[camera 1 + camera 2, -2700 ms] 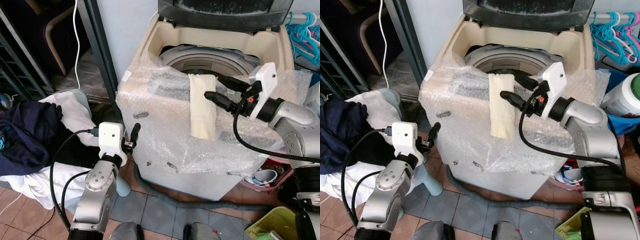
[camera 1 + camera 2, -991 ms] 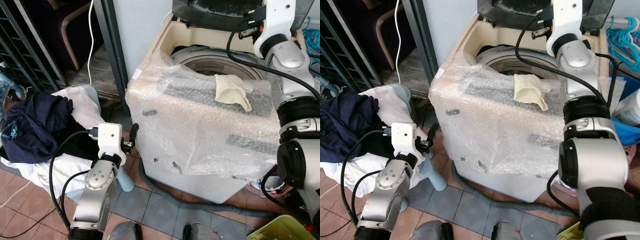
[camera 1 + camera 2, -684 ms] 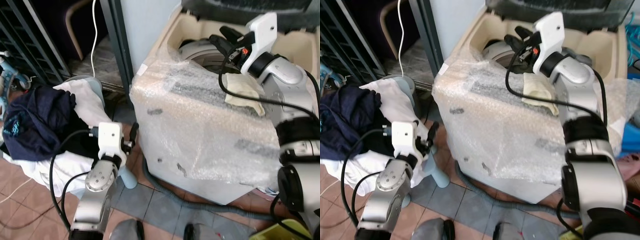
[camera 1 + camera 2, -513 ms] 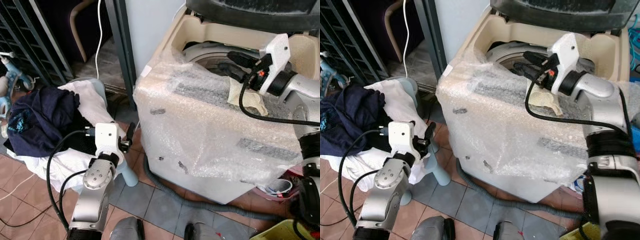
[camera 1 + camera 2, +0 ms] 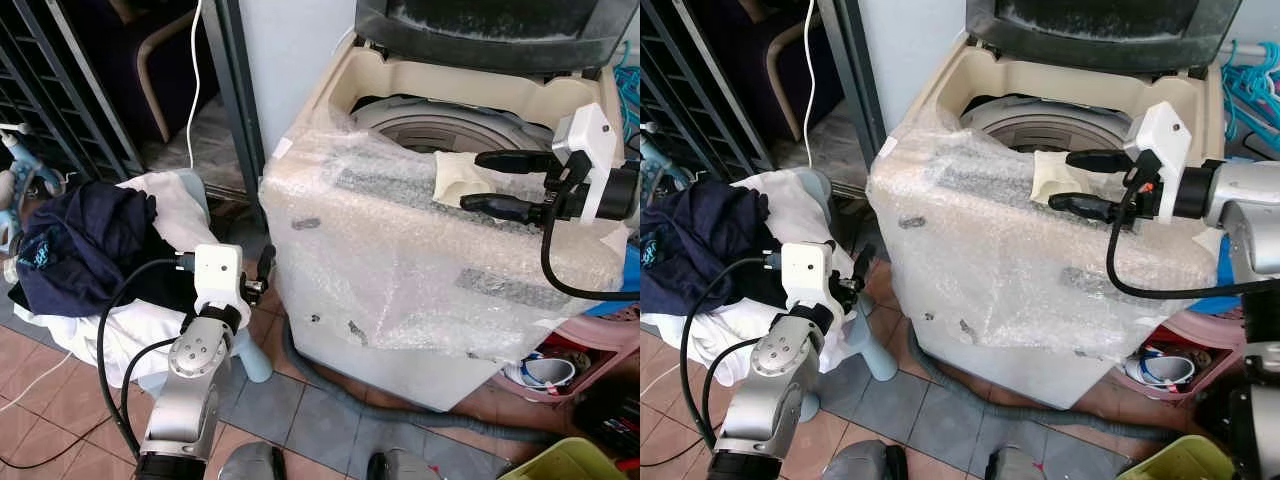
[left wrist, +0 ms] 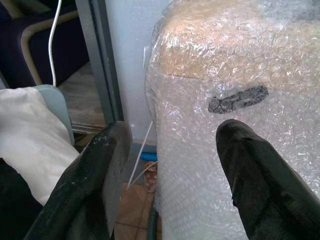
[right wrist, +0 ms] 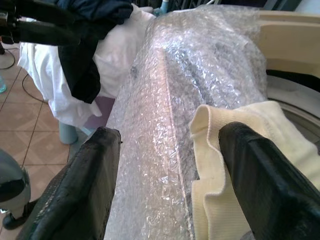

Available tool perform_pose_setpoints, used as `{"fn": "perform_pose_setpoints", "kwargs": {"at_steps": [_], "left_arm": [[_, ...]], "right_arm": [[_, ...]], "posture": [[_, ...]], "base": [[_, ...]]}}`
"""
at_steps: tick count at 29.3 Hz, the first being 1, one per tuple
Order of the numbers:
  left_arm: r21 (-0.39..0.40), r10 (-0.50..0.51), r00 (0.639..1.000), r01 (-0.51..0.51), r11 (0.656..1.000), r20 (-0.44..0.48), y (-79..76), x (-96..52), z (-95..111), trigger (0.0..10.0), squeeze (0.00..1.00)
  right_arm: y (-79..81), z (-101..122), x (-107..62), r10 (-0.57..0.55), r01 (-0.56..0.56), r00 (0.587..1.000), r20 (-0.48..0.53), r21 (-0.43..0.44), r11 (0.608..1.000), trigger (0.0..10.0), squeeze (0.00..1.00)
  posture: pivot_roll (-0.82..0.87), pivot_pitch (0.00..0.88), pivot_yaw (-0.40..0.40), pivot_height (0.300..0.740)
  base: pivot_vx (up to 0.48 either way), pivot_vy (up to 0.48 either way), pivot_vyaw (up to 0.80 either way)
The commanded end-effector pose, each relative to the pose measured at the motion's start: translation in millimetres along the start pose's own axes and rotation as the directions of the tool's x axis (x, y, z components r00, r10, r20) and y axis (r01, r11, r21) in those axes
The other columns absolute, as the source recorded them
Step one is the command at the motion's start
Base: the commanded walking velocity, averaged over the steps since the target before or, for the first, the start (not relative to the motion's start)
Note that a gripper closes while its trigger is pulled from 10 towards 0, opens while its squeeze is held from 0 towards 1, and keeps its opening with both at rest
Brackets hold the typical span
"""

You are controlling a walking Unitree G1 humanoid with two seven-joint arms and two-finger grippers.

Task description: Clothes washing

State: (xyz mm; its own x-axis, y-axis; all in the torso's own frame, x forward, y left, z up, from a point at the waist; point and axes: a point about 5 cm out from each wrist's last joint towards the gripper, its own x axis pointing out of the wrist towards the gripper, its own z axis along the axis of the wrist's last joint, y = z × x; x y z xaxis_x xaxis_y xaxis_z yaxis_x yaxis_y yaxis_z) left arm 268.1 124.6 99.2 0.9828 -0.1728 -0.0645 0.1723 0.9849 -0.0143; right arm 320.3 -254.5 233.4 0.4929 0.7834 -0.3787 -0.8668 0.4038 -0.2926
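Your cream knitted cloth (image 5: 458, 178) lies crumpled on the bubble-wrapped front ledge of the beige top-loading washing machine (image 5: 400, 260), right at the rim of the round steel drum opening (image 5: 450, 125), with the dark lid (image 5: 490, 30) standing raised behind it. Your right gripper (image 5: 485, 183) hovers just beside the cloth with its two black fingers spread wide and holding nothing. Your left gripper (image 5: 262, 270) sits low against the machine's wrapped corner, its fingers also apart and empty. To your left, a heap of navy and white clothes (image 5: 90, 250) rests on a pale blue chair (image 5: 195, 185). A grey drain hose (image 5: 400, 408) runs along the tiled floor (image 5: 50, 420) at the machine's foot.
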Motion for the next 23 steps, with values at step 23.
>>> {"fn": "perform_pose_setpoints", "kwargs": {"at_steps": [23], "left_arm": [[0.008,0.004,1.0,-0.004,1.0,0.006,2.1,-0.5,1,10.0,0.0]], "right_arm": [[-55.7,12,8.0,-0.62,0.625,0.78,0.082,-0.118,0.771,10.0,1.0]], "posture": [[-0.02,0.067,0.054,0.74]], "base": [[0.0,0.0,0.0]]}}
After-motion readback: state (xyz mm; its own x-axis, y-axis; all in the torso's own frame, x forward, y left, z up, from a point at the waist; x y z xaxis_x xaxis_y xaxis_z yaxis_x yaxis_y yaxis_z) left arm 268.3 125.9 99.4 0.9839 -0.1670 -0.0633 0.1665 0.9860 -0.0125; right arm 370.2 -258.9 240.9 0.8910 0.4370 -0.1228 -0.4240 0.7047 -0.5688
